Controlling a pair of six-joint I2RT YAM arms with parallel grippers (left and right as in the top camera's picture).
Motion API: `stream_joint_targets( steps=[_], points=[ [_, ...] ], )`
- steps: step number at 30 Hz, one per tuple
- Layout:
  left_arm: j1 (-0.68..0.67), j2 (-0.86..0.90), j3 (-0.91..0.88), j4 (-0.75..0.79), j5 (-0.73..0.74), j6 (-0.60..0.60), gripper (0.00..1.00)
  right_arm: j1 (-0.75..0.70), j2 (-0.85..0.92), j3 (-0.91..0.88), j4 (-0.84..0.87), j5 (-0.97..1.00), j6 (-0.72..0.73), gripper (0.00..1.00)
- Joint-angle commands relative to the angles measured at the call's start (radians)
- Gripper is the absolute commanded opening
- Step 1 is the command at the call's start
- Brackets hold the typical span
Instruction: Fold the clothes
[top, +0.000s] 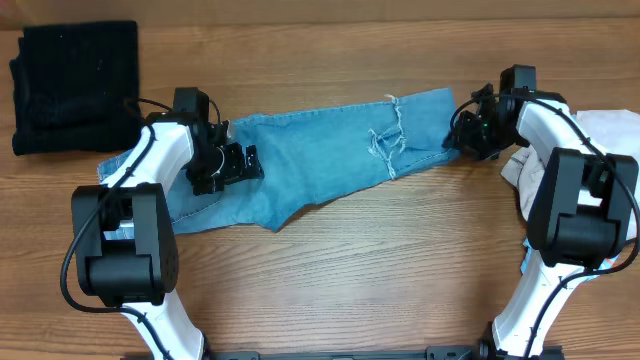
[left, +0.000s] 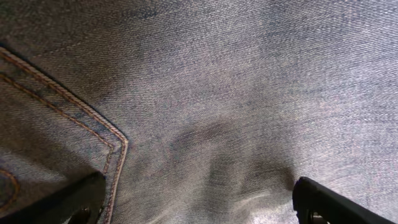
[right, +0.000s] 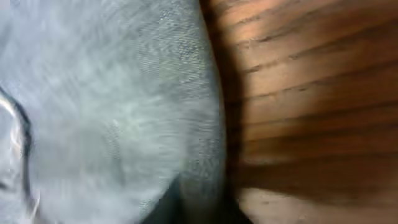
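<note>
The light blue jeans (top: 320, 155) lie stretched across the table, waist end at the left and leg hem at the right, with a frayed rip mid-leg. My left gripper (top: 232, 166) is open low over the seat. The left wrist view shows its fingers (left: 196, 208) wide apart on denim (left: 236, 93) beside a stitched back pocket (left: 56, 143). My right gripper (top: 462, 134) is at the leg hem. In the blurred right wrist view its dark fingers (right: 202, 208) are closed on the denim edge (right: 112, 112), which casts a shadow on the wood.
A folded black garment (top: 75, 85) lies at the back left corner. A pale beige-white garment (top: 610, 130) is heaped at the right edge behind the right arm. Bare wooden tabletop (top: 380, 270) spreads in front of the jeans.
</note>
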Motion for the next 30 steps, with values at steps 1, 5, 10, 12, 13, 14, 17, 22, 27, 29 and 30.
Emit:
stream_joint_targets(
  steps=[1, 5, 10, 12, 13, 14, 17, 22, 27, 29, 30],
  points=[
    [-0.001, 0.074, -0.053, 0.011, -0.060, 0.027, 1.00, 0.005, 0.018, -0.003, -0.017, 0.068, 0.100, 0.04],
    [-0.001, 0.074, -0.053, 0.021, -0.062, 0.040, 1.00, -0.001, 0.015, -0.003, -0.064, 0.190, 0.187, 0.04],
    [-0.001, 0.074, -0.053, 0.031, 0.005, 0.148, 1.00, -0.064, -0.028, -0.003, -0.124, 0.288, 0.285, 0.04],
    [-0.001, 0.074, -0.053, 0.041, 0.013, 0.147, 1.00, -0.074, -0.048, -0.003, -0.162, 0.344, 0.319, 0.04],
    [-0.001, 0.074, -0.053, 0.043, 0.013, 0.147, 1.00, -0.074, -0.060, -0.003, -0.185, 0.410, 0.349, 0.04],
    [-0.001, 0.074, -0.053, 0.042, 0.013, 0.147, 1.00, -0.074, -0.072, -0.003, -0.206, 0.457, 0.373, 0.04],
    [-0.001, 0.074, -0.053, 0.050, 0.012, 0.148, 1.00, -0.076, -0.115, -0.003, -0.241, 0.481, 0.422, 0.04],
    [-0.001, 0.074, -0.053, 0.063, 0.013, 0.152, 1.00, -0.074, -0.174, -0.003, -0.282, 0.486, 0.426, 0.04],
    [-0.001, 0.074, -0.053, 0.060, 0.012, 0.151, 1.00, -0.072, -0.174, -0.004, -0.300, 0.486, 0.412, 0.04],
    [-0.001, 0.074, -0.053, 0.060, 0.013, 0.151, 1.00, -0.058, -0.174, -0.003, -0.302, 0.486, 0.404, 0.04],
    [-0.001, 0.074, -0.053, 0.060, 0.013, 0.150, 1.00, -0.042, -0.174, -0.003, -0.303, 0.500, 0.404, 0.04]
  ],
)
